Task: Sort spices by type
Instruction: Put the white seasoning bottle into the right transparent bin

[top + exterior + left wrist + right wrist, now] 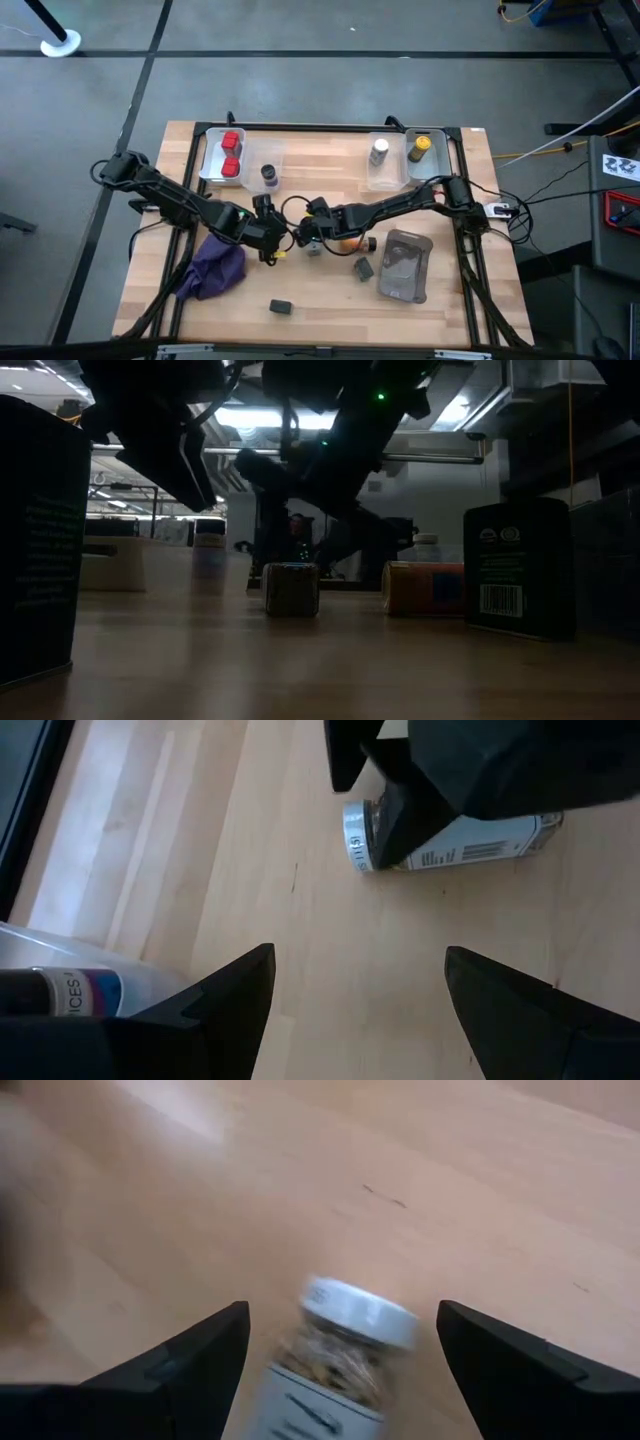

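Observation:
A small white-capped bottle lies on its side at the table's middle, with my two grippers facing each other over it. My right gripper is open, one finger on either side of the bottle. My left gripper is open just left of it and holds nothing. An orange bottle lies on its side right of the white-capped bottle. Two red cubes, a dark jar, another white-capped bottle and a yellow-lidded jar sit in clear trays along the far edge. Two dark grey blocks rest nearer. My right gripper straddles the lying bottle near its cap end, slanting down from the table's right, fingers along its sides. The bottle rests on the table. Whether a finger touches it, I cannot tell.
A purple cloth is heaped under my left arm. A large flat grey pouch lies right of the middle. Bare wood shows along the near edge. The far-edge trays stand in two pairs, left and right.

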